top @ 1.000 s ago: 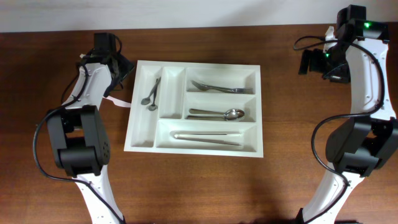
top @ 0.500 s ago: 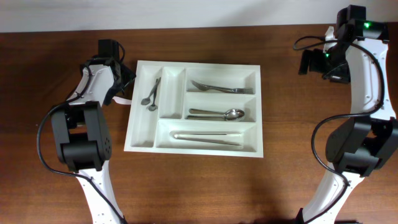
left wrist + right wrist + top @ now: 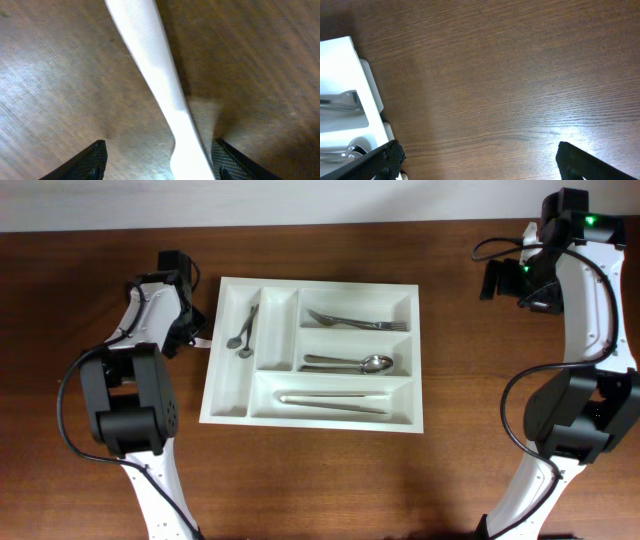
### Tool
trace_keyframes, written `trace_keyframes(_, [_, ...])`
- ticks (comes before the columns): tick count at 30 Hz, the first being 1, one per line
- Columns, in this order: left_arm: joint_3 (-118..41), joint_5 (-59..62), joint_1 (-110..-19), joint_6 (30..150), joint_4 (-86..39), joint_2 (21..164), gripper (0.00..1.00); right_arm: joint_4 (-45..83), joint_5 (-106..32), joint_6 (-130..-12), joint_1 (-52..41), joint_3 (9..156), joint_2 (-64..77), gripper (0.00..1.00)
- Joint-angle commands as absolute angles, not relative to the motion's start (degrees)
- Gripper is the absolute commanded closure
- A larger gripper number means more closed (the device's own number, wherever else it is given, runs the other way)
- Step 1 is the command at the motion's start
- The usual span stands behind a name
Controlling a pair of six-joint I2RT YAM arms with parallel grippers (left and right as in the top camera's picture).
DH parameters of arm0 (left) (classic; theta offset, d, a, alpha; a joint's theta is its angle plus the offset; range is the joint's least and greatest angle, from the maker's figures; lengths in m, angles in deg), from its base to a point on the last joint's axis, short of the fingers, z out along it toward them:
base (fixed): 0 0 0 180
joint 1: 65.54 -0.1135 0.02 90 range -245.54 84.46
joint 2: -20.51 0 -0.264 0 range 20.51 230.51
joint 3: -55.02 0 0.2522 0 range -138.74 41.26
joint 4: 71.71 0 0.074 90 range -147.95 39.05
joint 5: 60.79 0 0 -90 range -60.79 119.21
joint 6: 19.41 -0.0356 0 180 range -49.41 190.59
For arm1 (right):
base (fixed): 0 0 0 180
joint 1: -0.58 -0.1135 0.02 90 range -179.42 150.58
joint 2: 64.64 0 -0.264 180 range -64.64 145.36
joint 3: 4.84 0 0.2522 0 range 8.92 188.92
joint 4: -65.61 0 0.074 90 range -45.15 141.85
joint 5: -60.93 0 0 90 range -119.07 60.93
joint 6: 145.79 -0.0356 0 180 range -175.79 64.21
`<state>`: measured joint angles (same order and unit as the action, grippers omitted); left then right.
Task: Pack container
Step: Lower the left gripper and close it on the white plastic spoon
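Five-compartment container [image 3: 330, 283], perhaps white utensil [image 3: 165, 95] beside.

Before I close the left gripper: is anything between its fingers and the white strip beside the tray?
Nothing visible. The white strip lies on bare table between the left gripper's open fingers, wood showing either side. Overhead shows its end reaching the tray's left rim.
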<state>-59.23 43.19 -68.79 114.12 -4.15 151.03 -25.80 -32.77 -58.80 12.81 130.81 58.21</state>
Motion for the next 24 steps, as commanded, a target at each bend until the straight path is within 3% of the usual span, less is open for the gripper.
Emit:
trace_keyframes(1, [-58.9, 44.24, -70.36, 114.03, -0.72, 153.21, 0.32, -25.73, -32.69, -59.08, 12.61, 131.4, 57.34, 0.01])
trace_keyframes(12, [-57.76, 42.92, -72.9, 113.99, 4.27, 159.99, 0.33, -25.73, -32.69, -59.06, 12.61, 131.4, 57.34, 0.01])
trace_keyframes(16, [-56.43, 42.09, -72.85, 114.01, 4.03, 160.45, 0.42, -25.73, -32.69, -59.08, 12.61, 131.4, 57.34, 0.01])
trace_keyframes(24, [-54.42, 42.09, -72.85, 114.01, 4.03, 160.45, 0.48, -25.73, -32.69, -59.08, 12.61, 131.4, 57.34, 0.01])
